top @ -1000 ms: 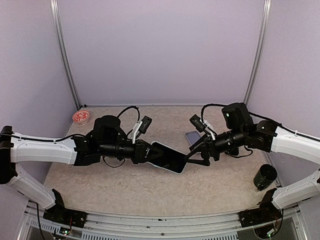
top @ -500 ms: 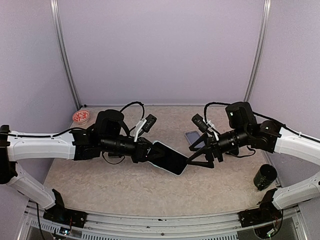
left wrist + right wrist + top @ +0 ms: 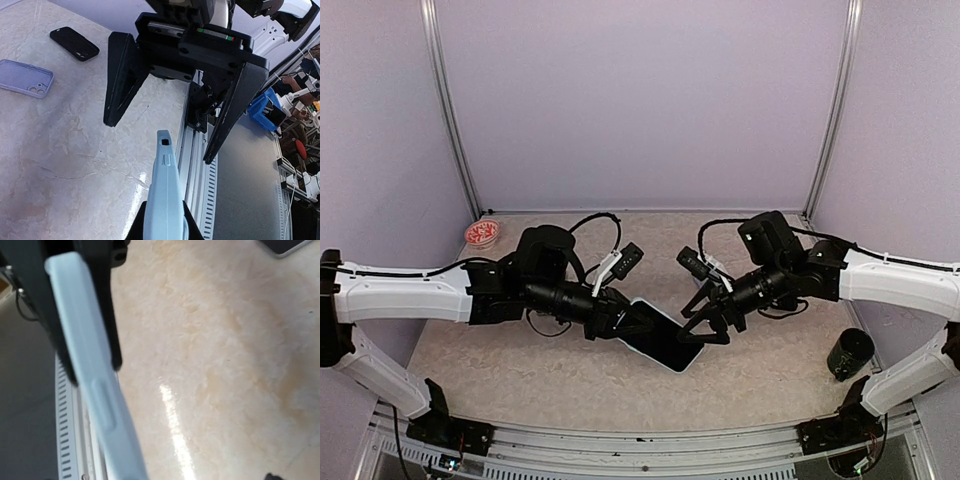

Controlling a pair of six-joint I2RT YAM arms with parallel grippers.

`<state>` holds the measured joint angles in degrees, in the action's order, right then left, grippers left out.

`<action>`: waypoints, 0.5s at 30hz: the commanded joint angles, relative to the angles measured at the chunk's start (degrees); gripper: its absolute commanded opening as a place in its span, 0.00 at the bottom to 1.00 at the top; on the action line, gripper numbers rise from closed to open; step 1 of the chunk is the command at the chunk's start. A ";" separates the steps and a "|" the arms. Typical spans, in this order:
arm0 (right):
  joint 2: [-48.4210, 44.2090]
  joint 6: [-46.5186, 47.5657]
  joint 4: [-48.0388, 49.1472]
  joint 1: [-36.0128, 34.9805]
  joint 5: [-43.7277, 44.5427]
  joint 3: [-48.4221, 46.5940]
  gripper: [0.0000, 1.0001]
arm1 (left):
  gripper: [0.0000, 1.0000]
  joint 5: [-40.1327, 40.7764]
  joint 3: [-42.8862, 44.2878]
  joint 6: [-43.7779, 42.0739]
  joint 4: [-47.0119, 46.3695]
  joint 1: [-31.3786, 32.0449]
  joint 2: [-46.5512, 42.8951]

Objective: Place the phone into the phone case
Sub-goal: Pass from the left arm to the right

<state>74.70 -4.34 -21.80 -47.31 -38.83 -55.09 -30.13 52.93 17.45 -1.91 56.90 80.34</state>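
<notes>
Pale blue and edge-on to the left wrist camera, the phone case (image 3: 164,190) is hanging in the air above the table (image 3: 75,165), and the left gripper (image 3: 625,320) is pinching its near end with jaws closed tight across the thin body. From overhead its upper face is showing dark, so a handset may be sitting in it; the frames are not settling that. The right gripper (image 3: 705,325) is hovering at the case's free end with its fingers (image 3: 122,80) spread wide, one to each side of the tip and touching nothing. On the tabletop beyond, a black phone (image 3: 75,43) is lying flat and a lilac case (image 3: 25,80) is lying near it, camera cut-out showing, the two apart. Going by the moulded button bump and the small square cut-out along its rim, the blue case is looking like a soft, light shell. It is probably flexing at the lip and gripping the pads well, though a single pinch at one end is leaving the far end free to droop or twist. The better hold is likely across the long side walls near the free end, clear of the open face. The phone, by contrast, is looking stiff, glassy and slippery — it is calling for a grip across its long edges, not on the screen.
</notes>
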 commanded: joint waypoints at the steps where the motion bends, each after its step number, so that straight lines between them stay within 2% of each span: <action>1: 2.60 2.08 -1.29 -1.67 -2.46 -2.39 0.87 | 0.00 -3.36 3.17 -1.66 -2.38 0.79 0.80; 9: 5.62 2.82 -0.71 -3.29 -5.55 -2.70 0.78 | 0.00 -4.44 3.88 -2.64 -1.69 1.19 1.78; 15: 6.64 2.88 -0.05 -3.84 -7.85 -2.27 0.64 | 0.00 -5.32 4.67 -3.05 -1.40 1.27 2.74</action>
<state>80.84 -2.02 -22.50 -50.37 -43.77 -56.53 -33.06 54.08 15.79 -0.75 57.80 82.59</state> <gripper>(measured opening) 0.675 0.110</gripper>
